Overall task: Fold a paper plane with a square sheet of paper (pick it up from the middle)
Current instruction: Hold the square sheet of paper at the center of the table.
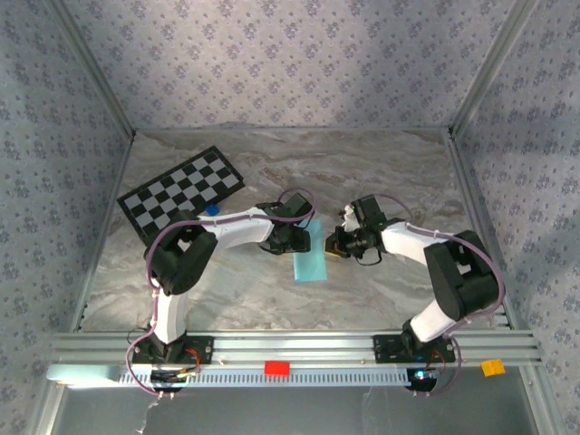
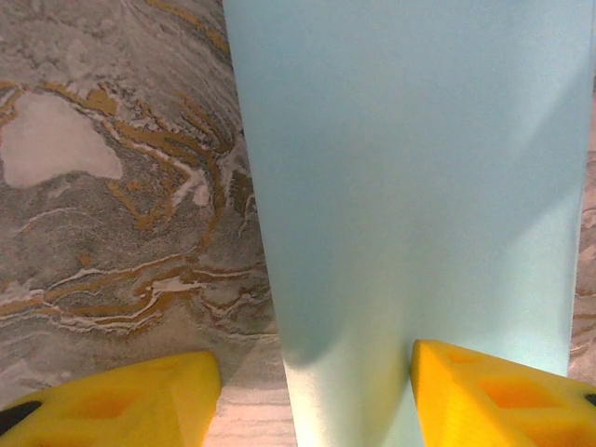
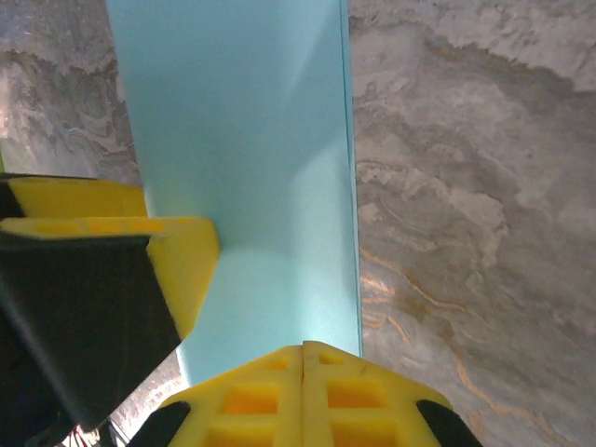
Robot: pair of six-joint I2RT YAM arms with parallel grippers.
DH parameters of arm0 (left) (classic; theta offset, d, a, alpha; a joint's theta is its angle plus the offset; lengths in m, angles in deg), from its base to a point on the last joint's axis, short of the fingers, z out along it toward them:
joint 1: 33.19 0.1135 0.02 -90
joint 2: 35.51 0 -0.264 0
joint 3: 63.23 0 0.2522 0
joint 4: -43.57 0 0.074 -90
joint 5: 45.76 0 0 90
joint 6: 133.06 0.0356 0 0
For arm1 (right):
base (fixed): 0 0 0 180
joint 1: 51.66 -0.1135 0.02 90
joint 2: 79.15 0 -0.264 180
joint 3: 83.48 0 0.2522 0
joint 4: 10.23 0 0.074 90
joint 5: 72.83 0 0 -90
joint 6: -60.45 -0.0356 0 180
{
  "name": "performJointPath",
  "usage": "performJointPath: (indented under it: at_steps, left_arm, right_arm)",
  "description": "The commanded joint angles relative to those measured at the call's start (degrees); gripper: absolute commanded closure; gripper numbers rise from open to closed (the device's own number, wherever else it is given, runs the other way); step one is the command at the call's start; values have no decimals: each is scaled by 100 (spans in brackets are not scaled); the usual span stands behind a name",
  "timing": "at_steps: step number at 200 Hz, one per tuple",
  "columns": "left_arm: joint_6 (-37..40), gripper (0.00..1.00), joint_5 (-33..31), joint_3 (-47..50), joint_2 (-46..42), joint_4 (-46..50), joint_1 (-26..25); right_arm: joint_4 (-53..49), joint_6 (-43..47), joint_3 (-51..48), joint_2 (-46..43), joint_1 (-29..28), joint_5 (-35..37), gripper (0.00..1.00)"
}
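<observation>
1. Work surface: a marble-patterned table (image 1: 227, 285) inside papered walls.

2. Task item: the sky-blue sheet of paper (image 1: 309, 265) lies near the centre of the table. It is folded into a long narrow strip that runs roughly from far to near. Its far end lies between the two grippers. In the left wrist view the sheet of paper (image 2: 400, 186) shows a soft lengthwise shadow. In the right wrist view its right edge (image 3: 352, 186) is straight and crisp.

3. Left gripper (image 1: 291, 239): it is at the left side of the strip's far end. The left wrist view shows the left gripper (image 2: 317, 396) with its jaws apart. One yellow finger is over bare table just left of the paper. The other finger is on the paper's right part. Nothing is clamped.

4. Right gripper (image 1: 338, 243): it is at the right side of the same end. The right wrist view shows the right gripper (image 3: 303, 377) with both yellow fingers pressed together, tips at the paper's edge. Whether a layer is pinched between them cannot be told.

5. Other items: a black-and-white checkerboard card (image 1: 181, 192) lies far left. A small dark-blue block (image 1: 211, 209) sits at its near right edge.
</observation>
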Motion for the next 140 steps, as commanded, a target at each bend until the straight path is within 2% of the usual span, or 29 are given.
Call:
performJointPath:
  at_steps: [1, 57, 102, 140]
  left_arm:
    - [136, 41, 354, 150, 650, -514, -69]
    - [172, 41, 354, 81, 682, -484, -81]
    - [143, 41, 358, 103, 710, -487, -82]
    - [116, 41, 353, 103, 713, -483, -83]
  right_arm:
    - [-138, -23, 253, 206, -50, 154, 93]
    - [-59, -159, 203, 123, -32, 419, 92]
    - [218, -154, 271, 316, -65, -106, 91]
    - [252, -149, 471, 627, -183, -144, 94]
